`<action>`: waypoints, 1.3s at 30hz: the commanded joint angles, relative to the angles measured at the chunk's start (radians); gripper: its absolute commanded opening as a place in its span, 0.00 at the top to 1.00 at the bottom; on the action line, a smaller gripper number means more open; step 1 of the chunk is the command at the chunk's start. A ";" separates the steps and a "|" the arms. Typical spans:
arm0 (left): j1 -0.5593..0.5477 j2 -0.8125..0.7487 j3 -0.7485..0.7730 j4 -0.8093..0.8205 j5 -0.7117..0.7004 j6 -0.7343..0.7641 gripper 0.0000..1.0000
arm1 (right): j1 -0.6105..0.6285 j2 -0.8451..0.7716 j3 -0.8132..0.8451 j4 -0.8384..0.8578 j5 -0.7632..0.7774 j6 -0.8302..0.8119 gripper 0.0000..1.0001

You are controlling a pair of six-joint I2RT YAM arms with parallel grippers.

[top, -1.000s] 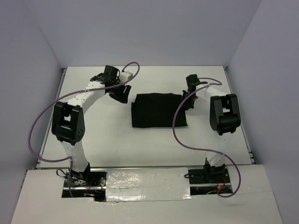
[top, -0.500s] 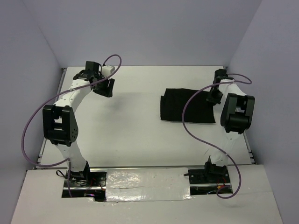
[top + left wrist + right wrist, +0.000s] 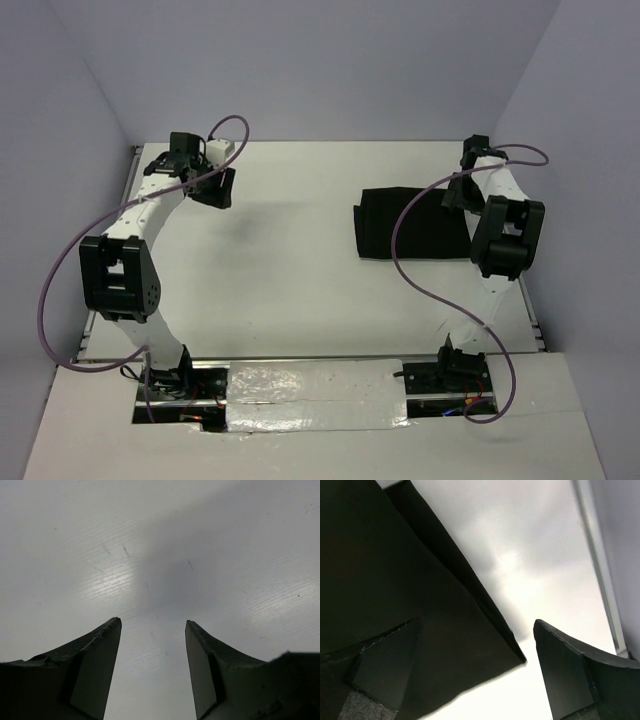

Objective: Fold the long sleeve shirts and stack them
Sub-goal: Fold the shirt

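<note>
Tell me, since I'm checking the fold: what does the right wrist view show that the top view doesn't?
Only the right wrist view: the shirt up close, its layered edge and corner; the right gripper with fingers spread, gripping nothing. Only the top view: the whole shirt as a folded rectangle, both arms, the left gripper away over bare table. Both: black shirt on white table, right gripper at its right side.
</note>
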 commanded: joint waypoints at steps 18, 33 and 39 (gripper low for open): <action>0.112 -0.356 -0.368 -0.032 -0.042 0.091 0.33 | -0.011 -1.321 -1.055 0.359 -0.462 0.348 0.00; 0.109 -0.672 -0.781 0.171 -0.079 0.221 0.33 | -0.011 -1.719 -1.410 0.522 -0.546 0.399 0.00; 0.111 -0.669 -0.781 0.169 -0.073 0.223 0.34 | -0.011 -1.726 -1.410 0.534 -0.563 0.390 0.00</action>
